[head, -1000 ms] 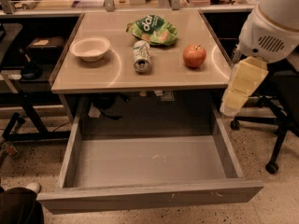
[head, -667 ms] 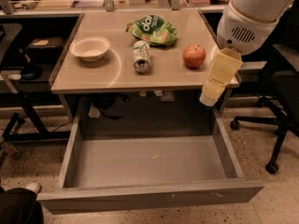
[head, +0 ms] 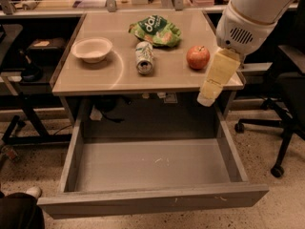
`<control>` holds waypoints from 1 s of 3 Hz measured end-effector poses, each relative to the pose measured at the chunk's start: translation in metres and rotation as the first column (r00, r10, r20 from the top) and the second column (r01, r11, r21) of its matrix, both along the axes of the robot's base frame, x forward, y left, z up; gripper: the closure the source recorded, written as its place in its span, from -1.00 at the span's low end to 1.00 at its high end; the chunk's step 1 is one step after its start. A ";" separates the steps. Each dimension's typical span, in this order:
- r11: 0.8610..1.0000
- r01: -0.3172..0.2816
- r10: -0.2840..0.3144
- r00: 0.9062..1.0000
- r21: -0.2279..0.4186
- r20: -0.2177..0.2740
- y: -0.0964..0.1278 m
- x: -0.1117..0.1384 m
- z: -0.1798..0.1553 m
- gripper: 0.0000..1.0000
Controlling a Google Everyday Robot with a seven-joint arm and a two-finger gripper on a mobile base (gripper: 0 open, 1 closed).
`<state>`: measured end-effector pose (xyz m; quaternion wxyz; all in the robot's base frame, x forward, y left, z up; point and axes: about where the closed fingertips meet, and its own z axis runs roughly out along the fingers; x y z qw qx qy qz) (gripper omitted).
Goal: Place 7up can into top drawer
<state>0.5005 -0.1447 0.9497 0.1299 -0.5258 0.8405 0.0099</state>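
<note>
7up can (head: pixel 145 57) lies on its side mid-desk, one end toward the front edge. Chip bag (head: pixel 156 30) just behind; bowl (head: pixel 92 49) leftward, apple (head: pixel 198 57) rightward. Top drawer (head: pixel 152 200) open below. Gripper (head: pixel 207 98) at front-right corner, opening cannot be told.

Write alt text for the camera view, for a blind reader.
The 7up can lies on its side on the table between a bowl and an apple, chip bag behind it. The gripper hangs by the table's right edge, over the open top drawer.

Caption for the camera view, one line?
Gripper hangs at the table edge near the apple; 7up can on table, top drawer open.
</note>
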 end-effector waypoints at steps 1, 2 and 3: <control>0.998 -0.005 0.004 1.000 0.067 0.011 0.065 0.044 0.005 -1.00; 0.998 -0.005 0.004 1.000 0.068 0.011 0.065 0.044 0.005 -1.00; 0.996 -0.003 0.002 1.000 0.088 0.009 0.068 0.048 0.001 -1.00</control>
